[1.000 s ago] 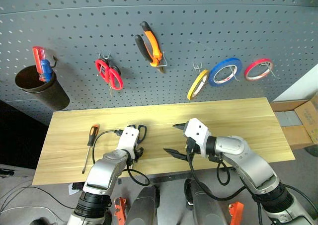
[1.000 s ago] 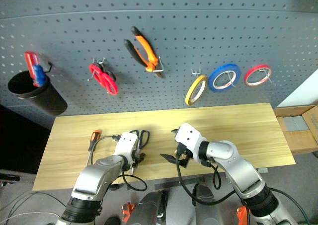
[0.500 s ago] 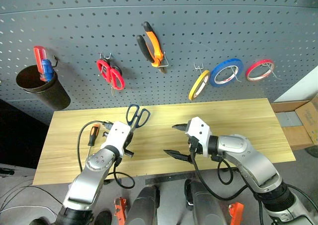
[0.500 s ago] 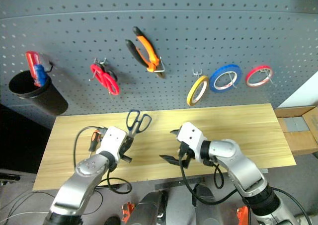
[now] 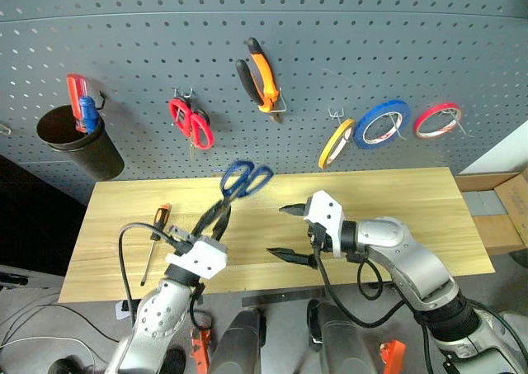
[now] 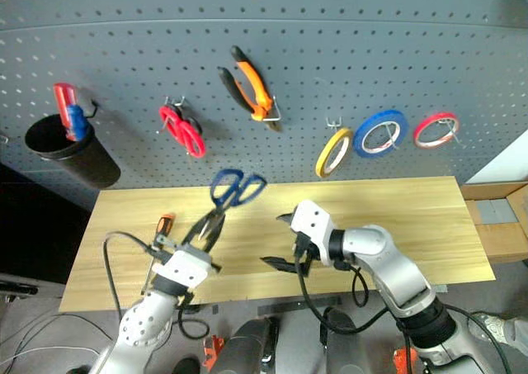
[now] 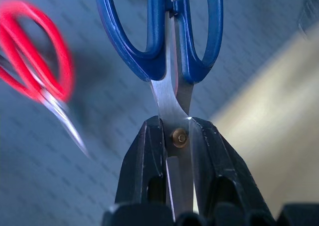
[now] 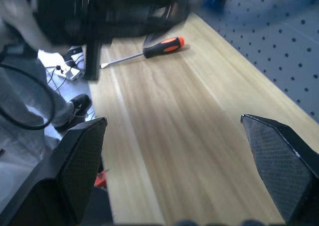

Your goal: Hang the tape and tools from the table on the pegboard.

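Scissors (image 5: pixel 244 181) with the dark blue handles are off the worktop (image 5: pixel 412 201): your left tool (image 7: pixel 177 136) is clenched on the blades right at the pivot screw, handles pointing up toward the pegboard (image 5: pixel 330 44), just below and right of the red-handled scissors (image 5: pixel 191 123) hanging there. Your right tool (image 5: pixel 287 232) is spread wide and grasping nothing, hovering over the middle of the worktop near its front edge, fingers pointing toward your left side. Screwdriver (image 5: pixel 153 240) with the orange-and-black handle lies flat on the left part of the worktop, handle toward the pegboard, tip toward you. Pliers (image 5: pixel 262 77) with orange-and-black handles hang on a hook at upper centre of the pegboard. Yellow tape (image 5: pixel 336 144) hangs on a hook to their lower right, blue roll (image 5: pixel 382 123) just beside it, thin red roll (image 5: pixel 437 120) further right. Black cup (image 5: pixel 78 143) on the pegboard's left holds red-and-blue-handled screwdrivers (image 5: pixel 81 113).
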### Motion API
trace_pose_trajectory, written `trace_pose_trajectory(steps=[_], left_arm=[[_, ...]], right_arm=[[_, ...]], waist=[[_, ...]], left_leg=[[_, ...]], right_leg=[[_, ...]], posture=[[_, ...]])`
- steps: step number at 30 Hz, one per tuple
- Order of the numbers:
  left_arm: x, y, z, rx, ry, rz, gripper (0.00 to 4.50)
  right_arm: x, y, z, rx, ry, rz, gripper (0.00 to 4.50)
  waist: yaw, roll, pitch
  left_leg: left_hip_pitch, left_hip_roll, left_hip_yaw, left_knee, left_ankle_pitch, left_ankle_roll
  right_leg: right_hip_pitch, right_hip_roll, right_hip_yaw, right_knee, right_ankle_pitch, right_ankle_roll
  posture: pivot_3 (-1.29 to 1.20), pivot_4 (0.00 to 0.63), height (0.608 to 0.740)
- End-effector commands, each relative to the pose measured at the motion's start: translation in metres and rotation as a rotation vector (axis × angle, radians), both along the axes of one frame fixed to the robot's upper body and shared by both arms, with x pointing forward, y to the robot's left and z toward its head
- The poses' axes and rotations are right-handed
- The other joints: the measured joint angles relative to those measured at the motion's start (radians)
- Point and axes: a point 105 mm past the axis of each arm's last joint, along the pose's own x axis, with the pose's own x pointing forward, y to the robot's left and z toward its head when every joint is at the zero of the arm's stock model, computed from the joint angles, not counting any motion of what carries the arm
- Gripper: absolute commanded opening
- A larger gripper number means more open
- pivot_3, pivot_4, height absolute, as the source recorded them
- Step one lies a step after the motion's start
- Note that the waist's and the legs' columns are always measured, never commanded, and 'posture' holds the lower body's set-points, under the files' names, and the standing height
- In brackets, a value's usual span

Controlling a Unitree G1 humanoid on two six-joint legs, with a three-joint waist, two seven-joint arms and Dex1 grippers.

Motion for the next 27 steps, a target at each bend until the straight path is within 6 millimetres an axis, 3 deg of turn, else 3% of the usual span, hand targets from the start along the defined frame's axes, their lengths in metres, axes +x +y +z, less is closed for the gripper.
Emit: trace_pose_trajectory(steps=[1,3,7,14,20,27], left_arm=[[0.005,0.014,0.046,-0.112,-0.118,0.050,0.41],[0.007,0.021,0.060,-0.160,-0.136,0.068,0.41],[0.002,0.025,0.066,-0.188,-0.124,0.093,0.41],[-0.017,0.030,0.058,-0.224,-0.045,0.165,0.41],[-0.007,0.042,0.051,-0.329,0.045,0.175,0.41],[0.002,0.036,0.039,-0.340,0.166,0.095,0.41]], right_arm=[[0.002,0.000,0.010,0.022,-0.049,0.005,4.50],[0.003,0.000,0.009,0.019,-0.050,0.005,4.50],[0.005,-0.002,0.008,0.013,-0.051,0.003,4.50],[0.007,-0.003,0.002,0.000,-0.043,0.004,4.50],[0.010,0.000,0.002,-0.003,-0.048,0.015,4.50],[0.011,-0.001,0.002,-0.005,-0.053,0.014,4.50]], waist=[[0.002,0.000,-0.001],[0.002,-0.001,-0.001],[-0.002,-0.001,-0.003],[0.002,-0.002,-0.003],[0.009,-0.002,-0.004],[0.009,-0.004,-0.006]], left_leg=[[0.000,0.000,0.000,0.000,0.000,0.000],[0.000,0.000,0.000,0.000,0.000,0.000],[0.000,0.001,0.001,0.000,0.000,0.000],[0.000,0.001,0.001,0.000,0.000,0.000],[0.001,0.000,0.000,0.000,0.000,0.000],[0.001,0.001,0.000,0.000,0.000,0.000]], right_leg=[[0.000,0.000,0.000,0.000,0.000,0.000],[0.000,0.000,0.000,0.000,0.000,0.000],[-0.001,0.001,0.000,-0.001,0.000,0.000],[0.000,0.001,0.001,0.000,0.000,0.000],[0.000,0.001,0.000,0.000,0.000,0.000],[0.000,0.001,0.000,0.000,0.000,0.000]], posture=[[-0.03,0.264,0.740],[-0.03,0.263,0.740],[-0.03,0.262,0.740],[0.02,0.265,0.740],[0.02,0.260,0.740],[0.01,0.259,0.740]])
